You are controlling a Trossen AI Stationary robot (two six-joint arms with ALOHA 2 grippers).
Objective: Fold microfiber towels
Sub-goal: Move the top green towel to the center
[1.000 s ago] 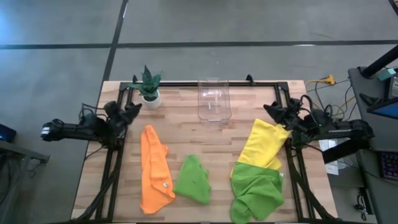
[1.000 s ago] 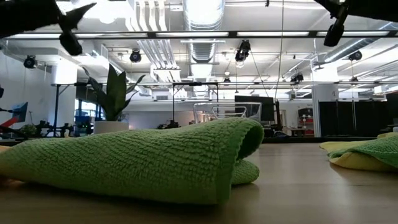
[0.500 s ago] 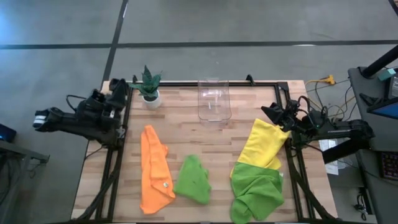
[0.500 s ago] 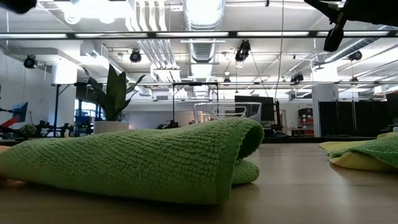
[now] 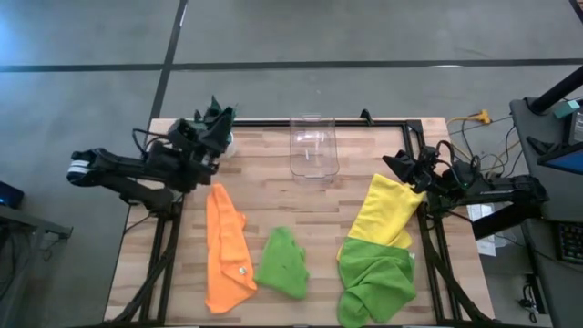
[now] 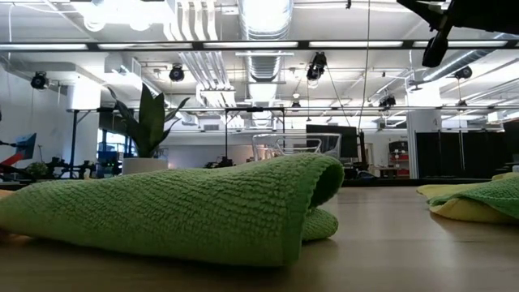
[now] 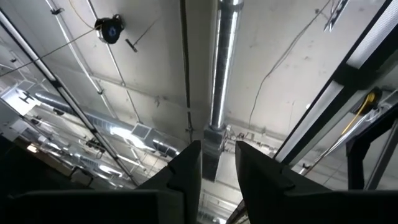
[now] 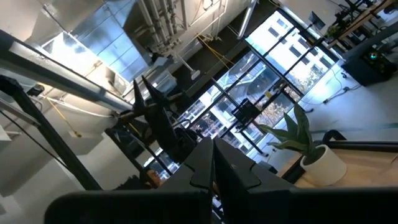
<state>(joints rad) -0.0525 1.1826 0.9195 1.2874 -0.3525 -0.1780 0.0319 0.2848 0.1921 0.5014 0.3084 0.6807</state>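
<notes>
I saw four soft microfiber towels [image 5: 290, 262] lying crumpled, none neatly folded, on the wooden desk [image 5: 273, 173]. Left gripper [image 5: 216, 123] slightly parted, empty; right gripper [image 5: 397, 164] clenched, empty.

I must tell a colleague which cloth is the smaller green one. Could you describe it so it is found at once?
On the wooden table, look along the near edge. The small lime green towel lies between the long orange towel and the yellow towel. Unlike the other green towel, it does not touch the yellow towel.
</notes>
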